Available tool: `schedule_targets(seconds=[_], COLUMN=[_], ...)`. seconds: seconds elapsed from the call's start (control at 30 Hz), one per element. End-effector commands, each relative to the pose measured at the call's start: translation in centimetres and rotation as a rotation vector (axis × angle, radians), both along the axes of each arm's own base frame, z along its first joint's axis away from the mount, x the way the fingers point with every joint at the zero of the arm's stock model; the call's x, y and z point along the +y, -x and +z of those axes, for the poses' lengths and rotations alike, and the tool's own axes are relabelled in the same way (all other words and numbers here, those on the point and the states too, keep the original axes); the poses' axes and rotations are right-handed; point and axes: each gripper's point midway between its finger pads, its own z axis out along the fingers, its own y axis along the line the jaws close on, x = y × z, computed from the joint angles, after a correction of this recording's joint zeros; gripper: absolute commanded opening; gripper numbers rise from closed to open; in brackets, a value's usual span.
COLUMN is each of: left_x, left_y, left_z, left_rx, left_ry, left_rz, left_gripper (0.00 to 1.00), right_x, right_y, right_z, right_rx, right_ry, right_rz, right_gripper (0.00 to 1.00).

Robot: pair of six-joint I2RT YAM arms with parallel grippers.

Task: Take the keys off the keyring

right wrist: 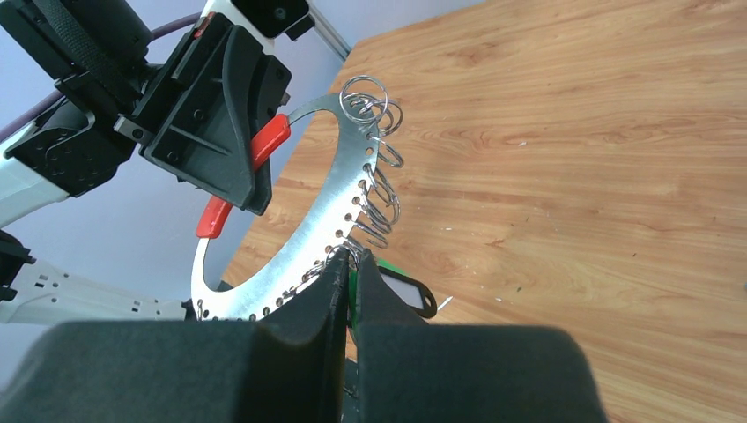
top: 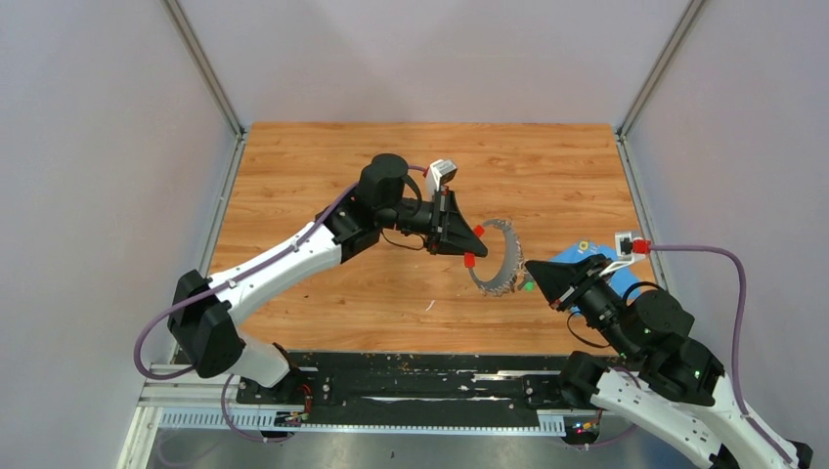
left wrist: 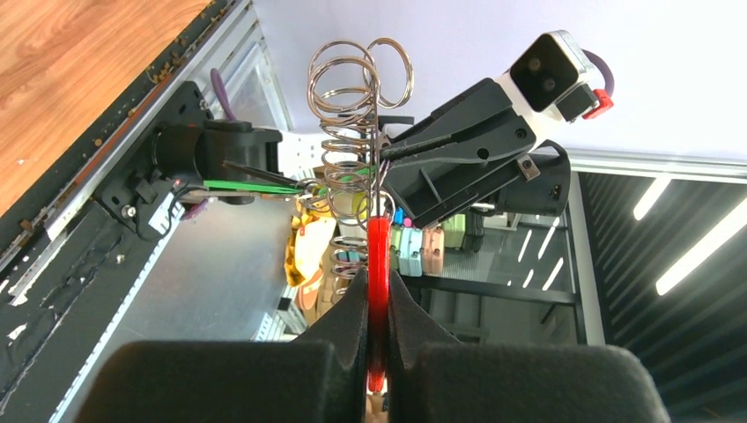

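Observation:
The keyring (top: 501,256) is a silver toothed ring held upright above the table, with several small wire rings (right wrist: 377,150) along its rim. My left gripper (top: 469,244) is shut on its red sleeve (left wrist: 379,251), which shows between the pads in the left wrist view. At the ring's lower right my right gripper (top: 534,276) is shut on a green key (right wrist: 355,280), pinched right beside the rim. A pale key in a black frame (right wrist: 407,291) hangs just behind those fingers. From the left wrist the green key (left wrist: 251,186) shows edge-on.
A blue cloth (top: 585,260) lies on the wooden table (top: 323,166) under my right wrist. A black rail (top: 411,376) runs along the near edge. Grey walls close in on the left, right and back.

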Motion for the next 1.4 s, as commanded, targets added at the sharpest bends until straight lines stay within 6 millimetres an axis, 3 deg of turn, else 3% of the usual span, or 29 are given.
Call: schedule_targets(seconds=[0.0,0.33,0.57,0.9,1.37], left_x=[-0.8,-1.8,-2.3,-2.0,-3.6], left_y=[1.2,1.0,0.4,0.1,0.2], left_z=[0.6,-0.2,0.2,0.1,2.9], left_rx=[-0.006,0.011,0.013,-0.096,-0.135], left_ry=[0.01,-0.008,-0.021,-0.168,-0.1], left_rz=[-0.064,-0.064,-0.043,-0.031,-0.029], left_gripper=[0.0,0.0,0.0,0.0,0.0], right_x=[-0.4,-1.1,-0.3,1.5,4.5], right_y=[-0.8,-1.1,-1.4,-2.7,-4.2], right_z=[1.5,1.9,1.3,-0.4,-3.3], right_rx=[-0.051,-0.086,-0.095,-0.087,-0.072], right_ry=[-0.06,-0.108,-0.098,-0.047,0.043], right_rz=[-0.052,-0.09,-0.074,-0.07,-0.029], right_gripper=[0.01,0.01,0.01,0.01,0.01])
